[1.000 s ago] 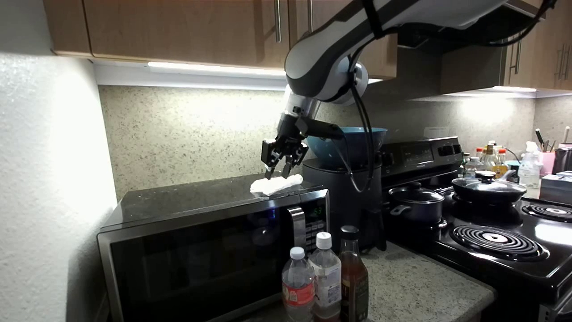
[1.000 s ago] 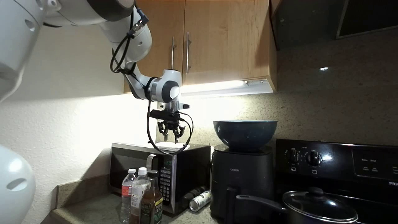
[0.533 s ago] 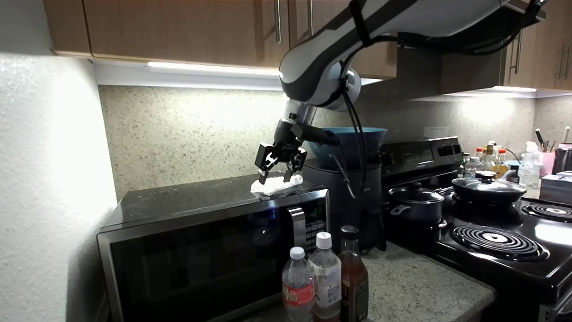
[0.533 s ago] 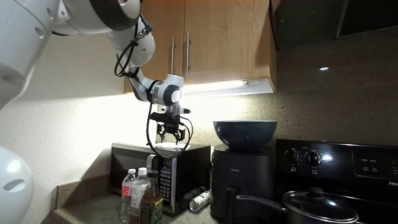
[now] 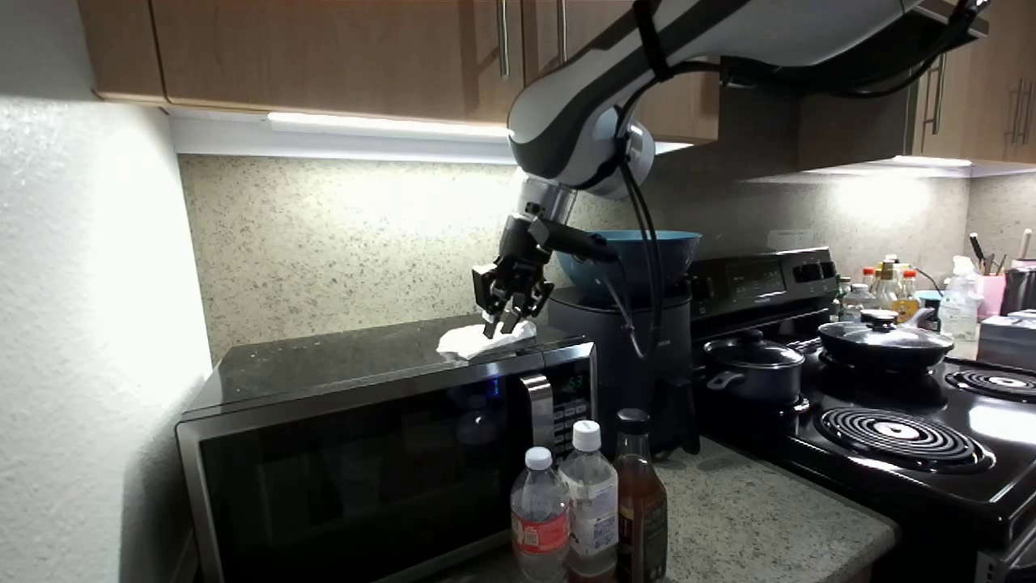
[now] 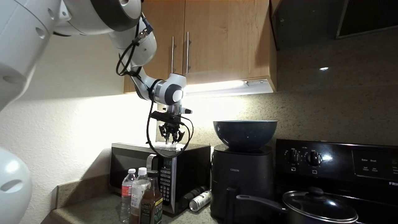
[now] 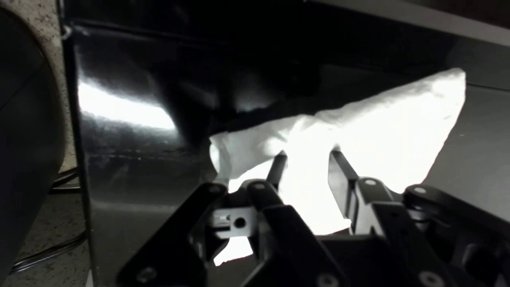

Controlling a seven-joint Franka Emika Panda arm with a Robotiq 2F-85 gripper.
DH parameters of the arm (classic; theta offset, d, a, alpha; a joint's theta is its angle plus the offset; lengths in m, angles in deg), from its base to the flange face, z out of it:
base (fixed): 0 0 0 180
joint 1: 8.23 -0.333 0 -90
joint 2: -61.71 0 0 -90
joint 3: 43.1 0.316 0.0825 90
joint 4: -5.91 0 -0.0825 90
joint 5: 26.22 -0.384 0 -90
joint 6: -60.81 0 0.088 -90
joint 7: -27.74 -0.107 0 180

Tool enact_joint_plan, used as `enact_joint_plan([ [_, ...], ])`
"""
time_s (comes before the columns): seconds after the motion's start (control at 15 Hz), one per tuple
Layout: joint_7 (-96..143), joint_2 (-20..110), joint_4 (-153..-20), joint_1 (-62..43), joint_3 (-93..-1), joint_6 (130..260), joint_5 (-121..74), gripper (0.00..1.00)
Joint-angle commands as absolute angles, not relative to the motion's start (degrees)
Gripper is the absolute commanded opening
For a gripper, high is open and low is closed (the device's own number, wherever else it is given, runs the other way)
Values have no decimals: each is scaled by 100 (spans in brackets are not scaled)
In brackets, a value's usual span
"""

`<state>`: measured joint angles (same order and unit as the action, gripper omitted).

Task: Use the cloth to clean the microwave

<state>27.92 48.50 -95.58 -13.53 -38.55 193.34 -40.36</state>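
The white cloth (image 5: 463, 343) lies on top of the black and silver microwave (image 5: 324, 356), near its control-panel end. It also shows in an exterior view (image 6: 161, 145) and in the wrist view (image 7: 392, 131). My gripper (image 5: 498, 328) points down over the cloth, also in an exterior view (image 6: 170, 143). In the wrist view, the gripper (image 7: 308, 151) has its jaws partly apart, with cloth showing between and on both sides of the fingertips. The tips seem to touch the cloth. The inner pad (image 7: 336, 179) of one finger shows uncovered. The microwave door is closed.
Two plastic bottles (image 5: 540, 502) and a brown sauce bottle (image 5: 642, 510) stand before the microwave. A black air fryer (image 6: 242, 180) with a blue bowl (image 6: 244, 133) on top stands beside it. Cabinets (image 5: 340, 57) hang above. A wall (image 5: 89, 324) borders the microwave's other side.
The arm lowered the gripper slightly and its jaws first spread wider. Since half a second ago the jaws have drawn closer together, and the cloth has shifted a little along the microwave top.
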Motion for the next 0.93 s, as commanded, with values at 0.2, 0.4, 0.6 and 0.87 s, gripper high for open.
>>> enact_joint_plan([
  [0.2,2519,4908,-9606,-1334,-3832,19158,-3969,1],
  [0.4,1957,5003,-9614,-1444,-3916,18992,-3560,29],
  [0.6,2139,4901,-9533,-1377,-3838,19127,-3680,37],
  [0.87,2138,4904,-9455,-1420,-3794,19080,-3632,62],
])
